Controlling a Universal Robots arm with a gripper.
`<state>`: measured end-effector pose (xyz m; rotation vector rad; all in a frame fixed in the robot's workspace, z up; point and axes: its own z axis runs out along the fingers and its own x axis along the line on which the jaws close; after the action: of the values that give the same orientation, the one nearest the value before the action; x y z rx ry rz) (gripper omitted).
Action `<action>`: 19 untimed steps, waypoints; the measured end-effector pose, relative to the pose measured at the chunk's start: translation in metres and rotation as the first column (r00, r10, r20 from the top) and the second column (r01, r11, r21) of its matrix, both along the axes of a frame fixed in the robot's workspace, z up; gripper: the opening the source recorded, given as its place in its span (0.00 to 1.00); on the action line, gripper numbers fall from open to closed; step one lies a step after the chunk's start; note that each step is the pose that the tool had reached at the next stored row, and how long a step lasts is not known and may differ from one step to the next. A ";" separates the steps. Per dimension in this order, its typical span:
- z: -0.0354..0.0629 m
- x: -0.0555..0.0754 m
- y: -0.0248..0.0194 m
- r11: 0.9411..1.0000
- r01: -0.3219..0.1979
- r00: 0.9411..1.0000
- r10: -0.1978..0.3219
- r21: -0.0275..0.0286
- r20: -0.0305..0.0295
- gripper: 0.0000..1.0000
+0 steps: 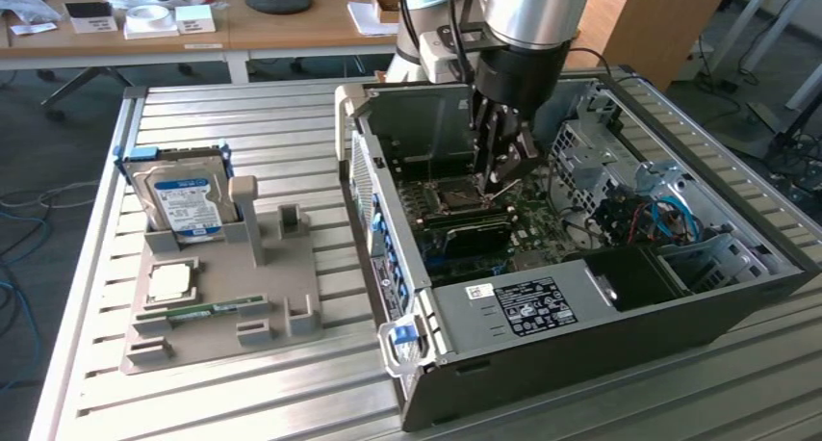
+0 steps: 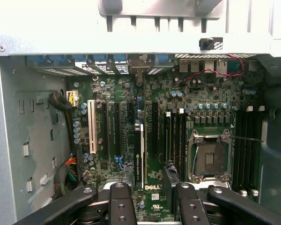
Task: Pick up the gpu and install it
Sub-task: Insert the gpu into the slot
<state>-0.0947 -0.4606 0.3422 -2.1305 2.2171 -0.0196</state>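
Gripper [image 1: 503, 176] hovering over the gpu [image 2: 139, 150] inside the open computer case [image 1: 668, 316].
Jaws are standing spread, gripping nothing, while the card is sitting edge-on in a motherboard [image 2: 107, 89] slot between them; seating looks nearly done. Any pull-back is calling for a straight rise, with the CPU socket [image 2: 208, 159] crowding close.

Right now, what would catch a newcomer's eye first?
The open computer case on the slatted table, with the robot arm reaching into it. Its gripper hangs open over the green motherboard, the gpu edge-on between its fingers. On the exterior view's left, a blue-labelled hard drive stands in a grey tray.
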 end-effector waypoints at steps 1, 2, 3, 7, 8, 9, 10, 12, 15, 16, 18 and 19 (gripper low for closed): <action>0.0002 0.000 0.0000 1.000 0.000 1.000 0.000 0.000 0.000 0.40; 0.0006 0.000 0.0000 1.000 0.000 1.000 0.000 0.000 0.000 0.40; 0.0012 0.000 0.0000 1.000 0.000 1.000 0.000 0.000 0.000 0.40; 0.0039 0.000 0.0000 1.000 0.000 1.000 0.000 0.000 0.000 0.40; 0.0039 0.000 0.0000 1.000 0.000 1.000 0.000 0.000 0.000 0.40; 0.0039 0.000 0.0000 1.000 0.000 1.000 0.000 0.000 0.000 0.40; 0.0039 0.000 0.0000 1.000 0.000 1.000 0.000 0.000 0.000 0.40; 0.0039 0.000 0.0000 1.000 0.000 1.000 0.000 0.000 0.000 0.40; 0.0041 0.000 0.0000 1.000 0.000 1.000 0.000 0.000 0.000 0.40; 0.0043 0.000 0.0000 1.000 0.000 1.000 0.000 0.000 0.000 0.40; 0.0051 0.000 0.0000 1.000 0.000 1.000 0.000 0.000 0.000 0.40; 0.0057 0.000 0.0000 1.000 0.000 1.000 0.000 0.000 0.000 0.40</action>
<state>-0.0947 -0.4606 0.3479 -2.1307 2.2172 -0.0197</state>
